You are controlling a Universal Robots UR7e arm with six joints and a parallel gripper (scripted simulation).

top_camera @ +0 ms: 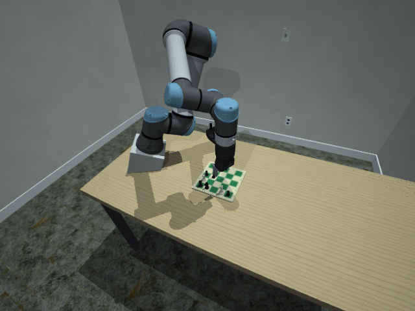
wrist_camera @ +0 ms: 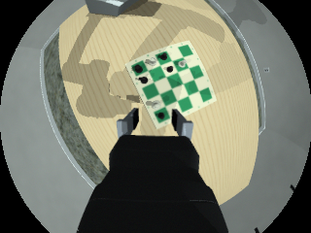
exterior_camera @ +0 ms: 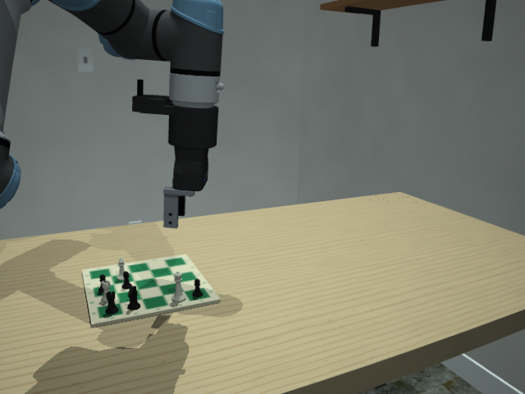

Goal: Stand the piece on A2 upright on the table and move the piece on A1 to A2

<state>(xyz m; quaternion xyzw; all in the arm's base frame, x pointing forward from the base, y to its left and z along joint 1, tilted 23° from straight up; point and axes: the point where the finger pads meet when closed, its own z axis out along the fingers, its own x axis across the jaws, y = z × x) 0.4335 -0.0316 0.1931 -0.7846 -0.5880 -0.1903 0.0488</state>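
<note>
You have nothing done yet, as far as I can judge. The claw [exterior_camera: 174,213] hangs high above the chessboard [exterior_camera: 203,299], pointing straight down, with its fingers fully spread and nothing between them. All pieces I can see are on the board, and none stands on the bare table [exterior_camera: 339,263].

Both steps are left: take the A2 piece off and stand it upright on the table, then bring the A1 piece to A2. The edge letters are too small to read in any view, so I cannot tell you which squares are A1 and A2, or which pieces are the task's.

About the direction: in the exterior view the pieces look upright, with the long axis vertical, for example the white tall piece [exterior_camera: 178,287] near the front edge and the black pawn [exterior_camera: 197,288] just beside it. In the crowded left group [exterior_camera: 113,291] I cannot exclude a leaning one. Check this before you descend.
</note>
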